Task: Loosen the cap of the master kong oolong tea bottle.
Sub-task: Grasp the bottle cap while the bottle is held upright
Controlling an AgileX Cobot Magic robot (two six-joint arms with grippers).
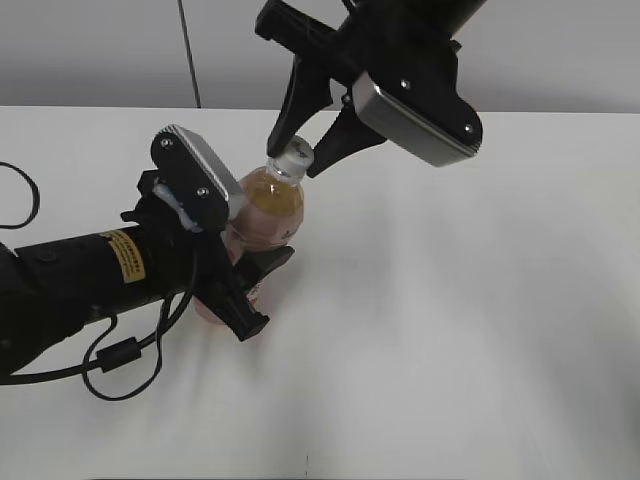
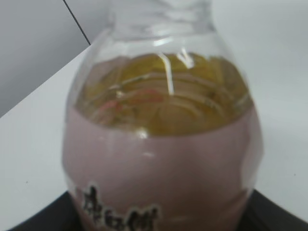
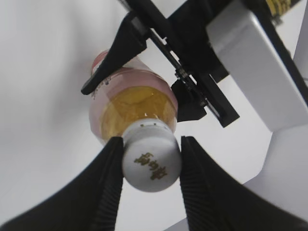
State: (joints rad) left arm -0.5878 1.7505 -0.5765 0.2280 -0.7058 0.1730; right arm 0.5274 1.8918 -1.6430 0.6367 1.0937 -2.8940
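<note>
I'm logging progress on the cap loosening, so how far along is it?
Done: the left gripper holds the master kong oolong tea bottle by its labelled body, tilted on the table. In hand: the right gripper has its jaws on either side of the cap, touching or nearly so. Left: the twist; the cap looks fully seated.

Left claw (image 1: 245, 290) around bottle (image 1: 268, 212) — right claw (image 3: 150, 166) flanks cap (image 3: 151, 162).

Left wrist view: bottle (image 2: 163, 159) blurred, its top cut off by the upper edge. Exterior view: left pincer (image 1: 250, 285) hides the bottle's lower label.
</note>
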